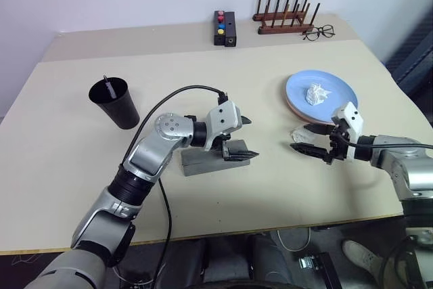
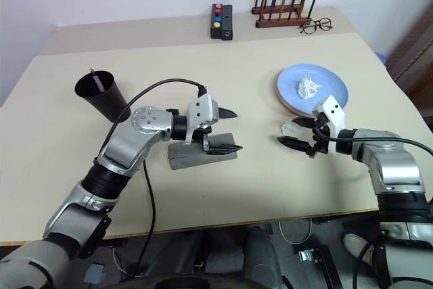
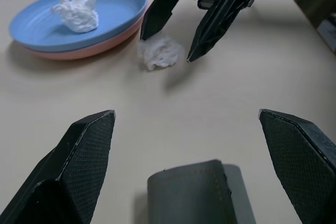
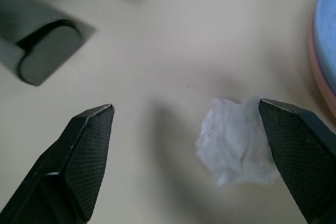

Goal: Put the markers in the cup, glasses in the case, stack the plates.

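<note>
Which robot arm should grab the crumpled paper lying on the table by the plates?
The right one. Its open tool is already right at the paper ball beside the plates. The left tool, also open, sits over the grey case, farther away.

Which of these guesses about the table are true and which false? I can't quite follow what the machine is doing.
1. The blue plate lies on the pink plate. True.
2. The blue plate is empty. False: a crumpled tissue lies on it.
3. The right gripper is open over a second tissue wad. True.
4. The black cup lies tipped over. False: it stands upright.
5. The grey case lies under the left gripper. True.
</note>
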`<action>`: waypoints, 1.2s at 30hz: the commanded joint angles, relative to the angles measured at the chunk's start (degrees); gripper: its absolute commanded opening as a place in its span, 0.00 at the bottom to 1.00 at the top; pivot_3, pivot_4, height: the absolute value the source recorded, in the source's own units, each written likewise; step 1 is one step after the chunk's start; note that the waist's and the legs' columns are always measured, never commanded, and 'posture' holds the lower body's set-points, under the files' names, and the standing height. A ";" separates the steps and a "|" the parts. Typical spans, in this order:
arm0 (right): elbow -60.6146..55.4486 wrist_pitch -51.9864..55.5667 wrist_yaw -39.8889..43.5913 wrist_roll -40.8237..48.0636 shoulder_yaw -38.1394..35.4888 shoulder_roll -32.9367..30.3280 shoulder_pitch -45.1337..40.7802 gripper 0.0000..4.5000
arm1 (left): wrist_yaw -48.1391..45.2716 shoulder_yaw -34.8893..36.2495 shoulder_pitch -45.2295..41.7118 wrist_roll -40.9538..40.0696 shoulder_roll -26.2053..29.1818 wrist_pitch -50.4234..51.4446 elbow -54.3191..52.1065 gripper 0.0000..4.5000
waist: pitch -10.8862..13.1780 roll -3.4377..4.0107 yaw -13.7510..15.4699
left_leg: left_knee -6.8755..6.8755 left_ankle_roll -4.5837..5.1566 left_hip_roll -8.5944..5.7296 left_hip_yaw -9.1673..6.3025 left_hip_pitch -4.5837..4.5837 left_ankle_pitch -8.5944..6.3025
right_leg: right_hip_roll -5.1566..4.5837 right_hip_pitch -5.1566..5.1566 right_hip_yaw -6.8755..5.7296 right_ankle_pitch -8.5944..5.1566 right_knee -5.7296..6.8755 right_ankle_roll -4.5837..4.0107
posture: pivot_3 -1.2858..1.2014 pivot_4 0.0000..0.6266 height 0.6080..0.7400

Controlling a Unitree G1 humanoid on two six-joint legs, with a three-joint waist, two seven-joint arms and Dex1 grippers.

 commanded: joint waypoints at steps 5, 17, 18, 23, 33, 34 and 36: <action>7.92 -5.14 1.10 -2.86 2.13 1.90 -5.45 0.87 | 1.50 2.46 0.95 -1.41 1.67 2.67 -5.94 1.00 | 0.00 0.00 -0.05 | -0.01 0.00 0.00 -0.01 0.00 0.00 | 0.01 -0.01 0.00 0.00 0.00 0.00 | 0.52 0.24 1.00; -0.81 -3.82 1.25 -0.43 -2.85 -2.20 -1.86 0.12 | 2.26 3.05 0.50 -3.27 1.26 4.00 -6.41 1.00 | 0.00 0.00 0.04 | 0.00 0.00 -0.01 -0.01 -0.01 0.00 | 0.00 -0.01 0.00 0.00 0.00 0.00 | 0.52 0.24 1.00; -2.32 -2.99 1.14 0.29 -3.64 -2.66 -1.75 0.12 | 2.24 3.01 0.37 -3.21 1.17 3.83 -6.10 1.00 | 0.00 0.00 0.01 | 0.00 0.00 -0.01 -0.01 -0.01 0.00 | 0.00 -0.01 0.00 0.00 -0.01 0.00 | 0.52 0.24 1.00; -4.51 -0.80 -1.86 2.26 -8.47 -5.76 -7.96 0.12 | 2.11 2.77 -0.20 -3.07 0.14 2.80 -4.59 1.00 | 0.00 0.01 -0.11 | -0.01 -0.01 0.01 0.00 0.00 0.00 | 0.01 -0.02 0.00 0.00 0.00 0.00 | 0.52 0.24 1.00; 33.41 -21.70 -6.14 -10.19 -2.49 -1.81 -25.44 0.18 | 3.06 2.96 -0.43 -2.52 -0.49 2.86 -4.53 1.00 | 0.00 0.00 -0.19 | -0.06 0.00 -0.01 0.04 0.00 0.00 | 0.00 -0.02 0.00 0.00 -0.04 0.00 | 0.52 0.24 1.00; 36.26 -23.02 -6.18 -10.90 -2.08 -1.41 -26.46 0.24 | 3.20 3.16 -0.31 -2.61 -0.30 3.16 -4.87 1.00 | 0.01 0.00 -0.28 | -0.07 -0.01 0.01 0.04 0.00 0.00 | 0.01 -0.04 0.00 0.00 -0.03 0.00 | 0.52 0.24 1.00; 40.99 -25.41 -6.17 -12.15 -1.44 -0.75 -28.10 0.39 | 3.52 3.45 0.16 -2.72 0.35 3.78 -5.78 1.00 | 0.01 0.01 -0.39 | -0.08 -0.01 0.01 0.05 -0.01 0.01 | 0.00 -0.06 0.01 0.00 -0.01 0.00 | 0.52 0.24 1.00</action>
